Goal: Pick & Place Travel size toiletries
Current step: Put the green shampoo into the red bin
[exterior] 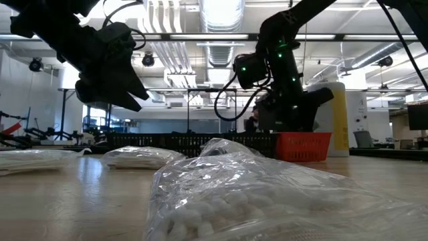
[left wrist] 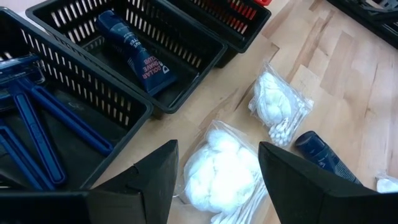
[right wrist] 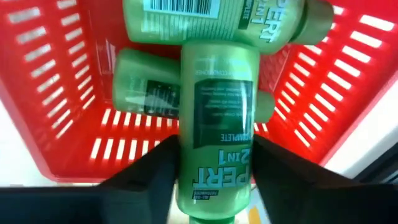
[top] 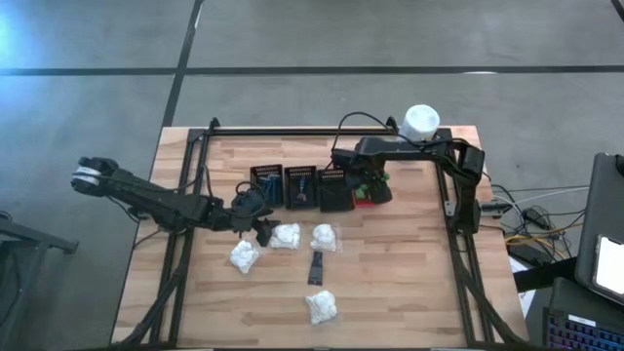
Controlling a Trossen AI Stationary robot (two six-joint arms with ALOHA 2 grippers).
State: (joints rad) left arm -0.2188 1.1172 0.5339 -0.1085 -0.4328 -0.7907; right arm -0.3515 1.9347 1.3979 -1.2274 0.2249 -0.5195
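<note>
Lying between the right pincer's [right wrist: 214,180] fingers, a green bottle [right wrist: 217,118] sits gripped over the red basket [right wrist: 56,93], two more bottles [right wrist: 146,87] beneath it. Black baskets [top: 300,185] (one holding a blue tube [left wrist: 134,50]) line the worktop [top: 409,283]. Left pincer [left wrist: 217,180] hangs open above a white bundle [left wrist: 221,171].

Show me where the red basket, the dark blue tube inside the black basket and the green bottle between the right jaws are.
red basket [right wrist: 59,74], right wrist view, on its slotted side wall.
dark blue tube [left wrist: 134,53], left wrist view, on the middle of its body.
green bottle [right wrist: 217,124], right wrist view, on its label.
</note>
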